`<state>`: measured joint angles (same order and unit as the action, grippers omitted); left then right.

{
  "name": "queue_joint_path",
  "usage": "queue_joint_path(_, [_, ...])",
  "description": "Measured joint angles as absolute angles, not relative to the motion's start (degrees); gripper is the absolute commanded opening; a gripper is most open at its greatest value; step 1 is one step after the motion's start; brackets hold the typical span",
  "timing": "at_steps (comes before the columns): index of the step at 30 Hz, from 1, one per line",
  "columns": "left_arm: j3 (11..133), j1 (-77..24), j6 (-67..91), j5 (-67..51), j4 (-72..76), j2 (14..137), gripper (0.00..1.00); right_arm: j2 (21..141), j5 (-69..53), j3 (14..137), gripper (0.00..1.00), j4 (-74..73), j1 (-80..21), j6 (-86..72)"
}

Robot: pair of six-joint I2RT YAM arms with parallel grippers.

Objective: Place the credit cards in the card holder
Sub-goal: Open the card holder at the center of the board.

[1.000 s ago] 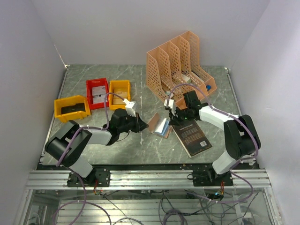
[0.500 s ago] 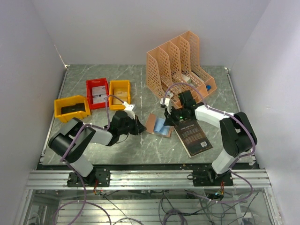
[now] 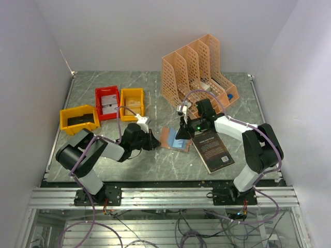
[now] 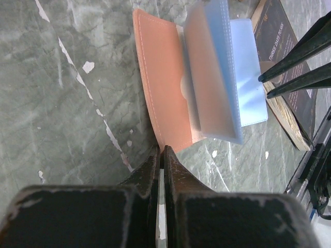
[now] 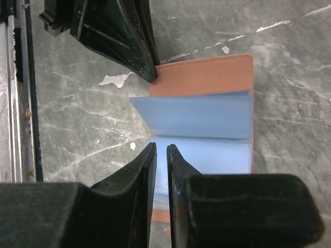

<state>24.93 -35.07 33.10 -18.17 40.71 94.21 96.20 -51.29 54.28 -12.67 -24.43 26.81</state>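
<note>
The card holder point(image 3: 172, 138) lies open on the table, salmon cover down and pale blue inner faces up. One blue leaf point(image 5: 191, 116) stands up from its spine. My left gripper point(image 3: 155, 140) is shut, its tips pinching the near left corner of the salmon cover point(image 4: 165, 88). My right gripper point(image 3: 180, 137) hovers over the blue inner face point(image 5: 207, 155), its jaws a narrow gap apart with nothing between them. No loose credit card shows for certain. Flat pale pieces lie in the red bin point(image 3: 106, 92) and the yellow bin point(image 3: 132, 92), too small to name.
A black book point(image 3: 213, 150) lies right of the holder, under my right arm. The big peach lattice file organizer point(image 3: 194, 70) stands behind it. A second yellow bin point(image 3: 77, 124) sits at the far left. The table's front rail runs along the bottom.
A second ago the holder was tilted up off the table between both grippers. It now lies flat and open, and my right gripper has shifted left over it.
</note>
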Motion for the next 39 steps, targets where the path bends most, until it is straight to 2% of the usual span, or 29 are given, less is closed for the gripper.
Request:
queue_joint_path(5, [23.35,-35.07,34.63,-18.17,41.71,94.02,0.07,96.14,-51.79,56.23,0.17,-15.73,-23.33,28.67])
queue_joint_path(11, [20.45,-35.07,37.17,-17.54,41.69,91.22,0.07,96.73,-46.7,60.86,0.16,-22.7,-21.45,34.96])
queue_joint_path(20, [16.23,-35.07,41.52,-15.64,43.38,89.21,0.07,102.15,-43.48,62.19,0.15,-30.41,-22.15,38.74])
queue_joint_path(25, [15.59,-35.07,43.03,-15.57,44.36,89.14,0.07,104.84,-40.66,64.23,0.17,-33.41,-22.31,39.83])
queue_joint_path(27, [15.18,-35.07,43.75,-15.55,44.97,89.14,0.07,104.77,-40.18,64.71,0.23,-35.14,-22.31,41.04])
queue_joint_path(33, [13.21,-35.07,46.19,-14.74,46.54,88.36,0.07,100.49,-44.69,64.99,0.53,-38.11,-20.82,43.51])
queue_joint_path(37, [10.22,-35.16,49.25,-12.21,47.81,86.17,0.07,97.58,-48.86,65.01,0.64,-38.11,-18.17,43.48])
queue_joint_path(38, [9.34,-35.38,50.13,-11.29,48.29,85.58,0.07,97.67,-49.52,65.01,0.69,-38.5,-17.8,43.99])
queue_joint_path(39, [8.73,-35.48,50.94,-10.48,48.6,85.08,0.07,98.0,-49.93,65.01,0.81,-39.18,-17.69,44.53])
